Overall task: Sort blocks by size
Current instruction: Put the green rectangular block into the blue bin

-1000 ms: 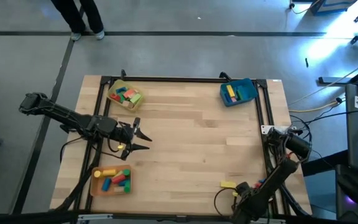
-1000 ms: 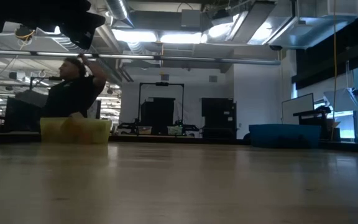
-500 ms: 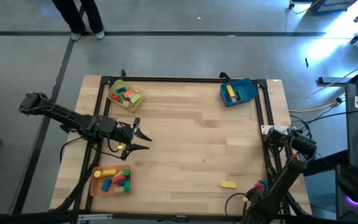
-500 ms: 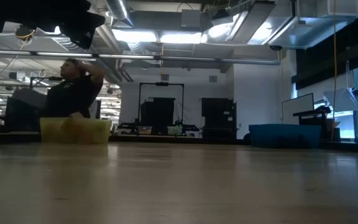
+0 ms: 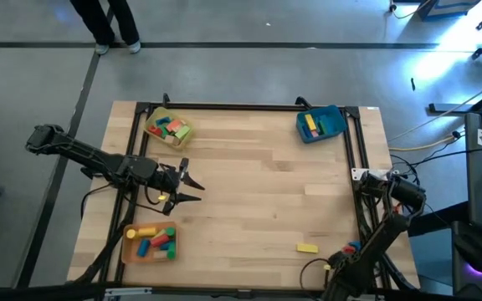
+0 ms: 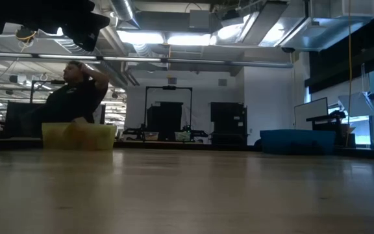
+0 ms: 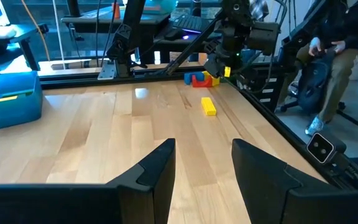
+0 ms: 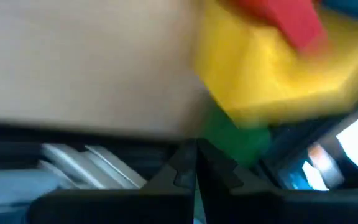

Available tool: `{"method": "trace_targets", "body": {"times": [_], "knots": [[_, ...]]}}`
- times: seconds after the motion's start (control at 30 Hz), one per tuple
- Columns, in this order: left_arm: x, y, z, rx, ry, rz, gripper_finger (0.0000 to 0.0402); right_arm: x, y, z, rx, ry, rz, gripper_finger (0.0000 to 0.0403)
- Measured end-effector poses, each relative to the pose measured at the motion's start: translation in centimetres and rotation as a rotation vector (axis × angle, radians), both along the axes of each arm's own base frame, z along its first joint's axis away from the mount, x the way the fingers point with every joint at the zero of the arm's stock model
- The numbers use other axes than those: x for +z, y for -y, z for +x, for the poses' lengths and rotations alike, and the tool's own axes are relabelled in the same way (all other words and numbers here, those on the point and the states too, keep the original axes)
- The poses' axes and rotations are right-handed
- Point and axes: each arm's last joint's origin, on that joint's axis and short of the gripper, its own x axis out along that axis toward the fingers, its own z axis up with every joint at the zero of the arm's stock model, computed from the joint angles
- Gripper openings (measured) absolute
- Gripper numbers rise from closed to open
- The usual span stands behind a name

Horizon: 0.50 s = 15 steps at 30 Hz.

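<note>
A yellow bar block (image 5: pixel 308 247) lies flat on the table near the near right corner; it also shows in the left wrist view (image 7: pixel 209 106). A small cluster of red, blue and yellow blocks (image 5: pixel 353 247) (image 7: pixel 197 78) lies by the right rail. My right gripper (image 5: pixel 338 262) (image 8: pixel 196 163) is shut, low beside that cluster, with yellow (image 8: pixel 272 68), red and green (image 8: pixel 232 140) blocks close in front of it. My left gripper (image 5: pixel 187 186) (image 7: pixel 202 165) is open and empty above the table's left side. My right gripper's shut fingers (image 8: pixel 179 171) stand right beside the green block (image 8: pixel 229 143) of the cluster. I cannot tell whether they touch it.
A yellow tray (image 5: pixel 167 128) with blocks stands at the far left, a blue tray (image 5: pixel 320 123) at the far right and an orange tray (image 5: pixel 149 242) with blocks at the near left. A dark frame rail (image 5: pixel 360 167) runs along the table's edges. A person shows beyond the table (image 6: pixel 76 91).
My right gripper has drawn back from beside the yellow bar toward the table's near right corner. The bar stays lying where it was, now fully in view. My left arm has kept still.
</note>
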Motion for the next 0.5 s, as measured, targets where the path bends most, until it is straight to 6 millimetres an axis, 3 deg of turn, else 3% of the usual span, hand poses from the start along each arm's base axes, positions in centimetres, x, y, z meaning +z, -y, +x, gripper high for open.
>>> {"method": "trace_targets", "body": {"times": [0.2, 0.5], "knots": [[0.0, 0.0, 0.0, 0.000, 0.001, 0.000, 0.0143, 0.1, 0.7, 1.9, 0.050, 0.187, -0.041, 0.0014], [0.0, 0.0, 0.0, 0.000, 0.001, 0.000, 0.0143, 0.8, 1.5, 2.6, 0.047, 0.184, -0.036, 0.0014]]}}
